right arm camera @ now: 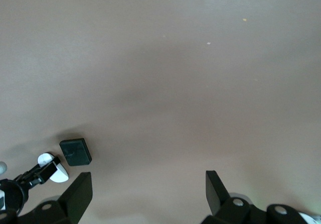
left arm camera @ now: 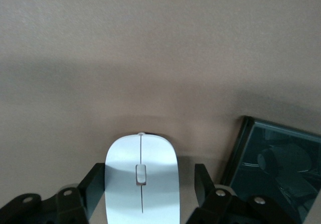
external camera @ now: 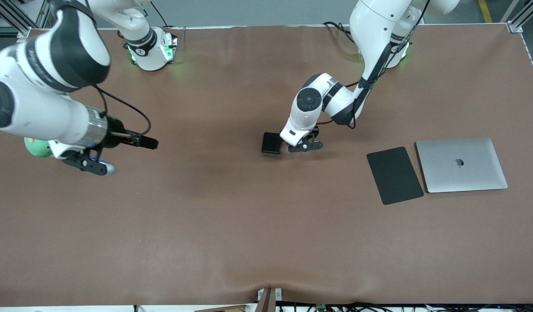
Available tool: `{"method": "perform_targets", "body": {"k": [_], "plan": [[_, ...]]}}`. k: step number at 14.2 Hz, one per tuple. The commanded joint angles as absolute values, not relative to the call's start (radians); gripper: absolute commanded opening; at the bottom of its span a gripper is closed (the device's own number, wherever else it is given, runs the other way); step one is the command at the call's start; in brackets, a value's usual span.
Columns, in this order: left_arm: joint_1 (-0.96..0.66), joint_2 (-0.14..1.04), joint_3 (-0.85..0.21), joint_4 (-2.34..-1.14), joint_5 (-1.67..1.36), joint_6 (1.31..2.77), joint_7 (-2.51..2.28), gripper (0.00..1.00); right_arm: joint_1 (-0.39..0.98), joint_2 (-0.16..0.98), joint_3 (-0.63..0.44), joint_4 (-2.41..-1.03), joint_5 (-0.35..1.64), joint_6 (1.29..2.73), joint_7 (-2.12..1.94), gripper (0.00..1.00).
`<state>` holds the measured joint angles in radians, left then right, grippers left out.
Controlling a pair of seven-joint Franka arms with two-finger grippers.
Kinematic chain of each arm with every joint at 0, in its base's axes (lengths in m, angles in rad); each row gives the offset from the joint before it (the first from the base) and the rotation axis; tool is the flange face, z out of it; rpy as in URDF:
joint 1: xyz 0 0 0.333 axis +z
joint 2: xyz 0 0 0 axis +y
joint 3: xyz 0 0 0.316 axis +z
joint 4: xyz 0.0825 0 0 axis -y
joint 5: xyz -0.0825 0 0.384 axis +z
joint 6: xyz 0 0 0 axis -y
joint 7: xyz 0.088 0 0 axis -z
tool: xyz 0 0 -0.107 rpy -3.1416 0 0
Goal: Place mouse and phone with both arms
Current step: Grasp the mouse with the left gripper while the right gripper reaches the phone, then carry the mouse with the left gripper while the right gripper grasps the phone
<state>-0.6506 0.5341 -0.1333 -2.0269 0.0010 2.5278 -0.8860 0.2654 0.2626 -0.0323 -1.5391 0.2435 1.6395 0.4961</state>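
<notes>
Lying nearest the camera, black pad (external camera: 394, 175) beside laptop (external camera: 461, 164), left gripper (external camera: 302, 144) low at mid-table with fingers (left arm camera: 93, 189) spread either side of the mouse (left arm camera: 142, 184), phone (external camera: 271, 143) just beside, right gripper (right arm camera: 145, 191) wide, empty, above bare table (external camera: 231, 225).

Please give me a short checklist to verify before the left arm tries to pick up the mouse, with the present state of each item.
1. Left gripper open around the mouse: ok, one finger on each side.
2. Fingers touching the mouse: cannot tell; a narrow gap seems to show on each side.
3. Phone apart from the mouse: ok, it lies beside it on the table, close to one finger.
4. Right gripper out of the way: ok, open and empty, moving over the right arm's end of the table.
5. Black pad and laptop unobstructed: ok.
</notes>
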Motion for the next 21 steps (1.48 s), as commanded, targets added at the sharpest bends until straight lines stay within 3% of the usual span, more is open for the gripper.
{"method": "perform_targets", "body": {"k": [1, 3, 5, 8, 10, 15, 21], "plan": [[-0.666, 0.54, -0.129, -2.034, 0.011, 2.554, -0.925, 0.75, 0.316, 0.252, -0.04, -1.624, 0.259, 1.756, 0.506, 1.0], [-0.667, 0.54, -0.13, -2.036, 0.011, 2.553, -0.925, 0.62, 0.365, 0.264, -0.041, -1.664, 0.256, 1.839, 0.505, 1.0], [-0.667, 0.54, -0.13, -2.036, 0.011, 2.548, -0.927, 0.56, 0.415, 0.287, -0.04, -1.698, 0.258, 1.926, 0.505, 1.0], [-0.667, 0.528, -0.129, -2.034, 0.012, 2.536, -0.922, 0.15, 0.506, 0.35, -0.041, -1.695, 0.259, 2.031, 0.543, 1.0], [-0.654, 0.48, -0.127, -2.026, 0.014, 2.462, -0.913, 0.0, 0.555, 0.394, -0.041, -1.695, 0.258, 2.084, 0.595, 1.0], [-0.432, 0.312, -0.124, -2.02, 0.014, 2.307, -0.703, 0.0, 0.624, 0.469, -0.041, -1.69, 0.244, 2.172, 0.657, 1.0], [-0.129, 0.32, -0.124, -2.01, 0.015, 2.301, -0.361, 0.0, 0.753, 0.633, -0.049, -1.638, 0.158, 2.284, 0.707, 1.0]]}}
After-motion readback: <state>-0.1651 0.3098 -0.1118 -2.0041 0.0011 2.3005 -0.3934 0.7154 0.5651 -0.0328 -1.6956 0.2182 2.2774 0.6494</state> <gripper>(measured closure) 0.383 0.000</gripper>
